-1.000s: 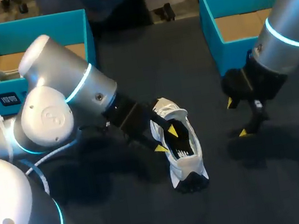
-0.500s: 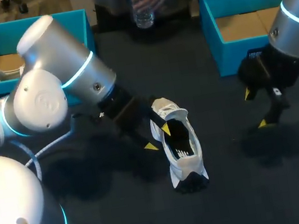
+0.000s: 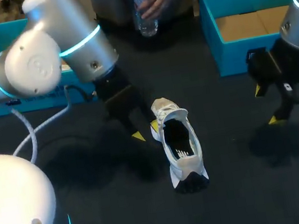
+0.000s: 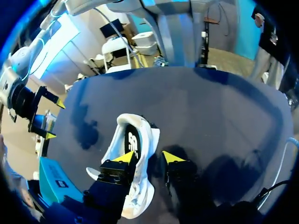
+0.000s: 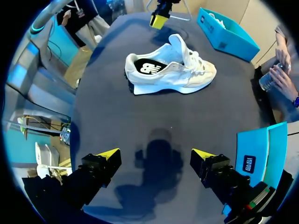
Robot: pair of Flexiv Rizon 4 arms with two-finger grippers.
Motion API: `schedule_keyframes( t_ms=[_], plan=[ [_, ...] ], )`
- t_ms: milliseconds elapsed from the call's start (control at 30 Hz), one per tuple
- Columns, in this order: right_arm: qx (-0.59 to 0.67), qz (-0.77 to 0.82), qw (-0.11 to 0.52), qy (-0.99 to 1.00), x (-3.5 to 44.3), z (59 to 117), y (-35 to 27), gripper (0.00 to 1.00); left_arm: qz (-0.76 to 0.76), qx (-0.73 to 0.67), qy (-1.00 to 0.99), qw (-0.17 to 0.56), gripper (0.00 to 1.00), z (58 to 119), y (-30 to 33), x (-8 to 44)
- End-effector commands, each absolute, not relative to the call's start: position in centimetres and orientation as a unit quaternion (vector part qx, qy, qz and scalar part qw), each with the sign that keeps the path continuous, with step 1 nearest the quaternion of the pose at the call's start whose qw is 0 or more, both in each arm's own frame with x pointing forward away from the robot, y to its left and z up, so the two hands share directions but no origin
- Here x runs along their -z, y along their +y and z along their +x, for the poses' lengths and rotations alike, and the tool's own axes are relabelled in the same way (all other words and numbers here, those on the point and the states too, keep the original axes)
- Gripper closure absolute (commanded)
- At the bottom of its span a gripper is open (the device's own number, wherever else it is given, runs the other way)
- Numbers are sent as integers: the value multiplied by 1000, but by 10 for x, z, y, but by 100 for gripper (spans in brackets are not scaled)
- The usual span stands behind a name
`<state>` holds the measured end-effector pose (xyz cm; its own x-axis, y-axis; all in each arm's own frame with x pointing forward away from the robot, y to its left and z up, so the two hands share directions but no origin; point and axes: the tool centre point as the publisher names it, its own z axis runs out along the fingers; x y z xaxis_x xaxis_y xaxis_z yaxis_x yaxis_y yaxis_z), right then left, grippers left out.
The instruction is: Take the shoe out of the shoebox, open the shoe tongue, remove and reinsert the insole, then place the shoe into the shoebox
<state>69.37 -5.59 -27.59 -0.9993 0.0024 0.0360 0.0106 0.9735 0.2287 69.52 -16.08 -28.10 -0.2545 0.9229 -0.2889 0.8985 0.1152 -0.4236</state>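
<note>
The white shoe (image 3: 179,151) is sitting upright on the dark table (image 3: 115,219), outside and between the two teal shoeboxes (image 3: 243,54). The left gripper (image 3: 146,131) is hovering at its far left edge with its fingers apart, possibly touching, hard to say. The right gripper (image 3: 266,105) is hanging spread wide, well to the right.

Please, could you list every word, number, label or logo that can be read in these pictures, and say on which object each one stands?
No text here can be quoted with certainty.
Black insole of the white shoe: a white logo, a mark and not legible words.
Dark label on each blue shoebox: white print, too small and blurred to read.
</note>
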Motion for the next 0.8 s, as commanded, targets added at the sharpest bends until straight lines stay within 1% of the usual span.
schedule_keyframes(
  t_ms=[33,67,367,467,567,600,667,800],
  plan=[
    [115,-3,16,-993,276,692,-57,0,-635,-222,-737,65,96,701,-162,268],
    [115,-3,16,-993,276,692,-57,0,-640,-217,-734,66,100,702,-162,267],
    [115,-3,16,-993,276,692,-57,0,-655,-203,-723,78,100,706,-165,262],
    [112,-29,11,-993,265,687,-91,0,-655,-203,-723,78,100,706,-165,262],
    [99,-49,20,-994,259,685,-110,0,-655,-203,-723,78,100,706,-165,262],
    [116,-44,8,-992,254,684,-119,0,-655,-203,-723,78,100,706,-165,262],
    [97,-48,13,-994,250,684,-126,0,-655,-203,-723,78,100,706,-165,262],
    [109,-38,16,-993,249,684,-129,0,-655,-203,-723,78,100,706,-165,262]
  ],
)
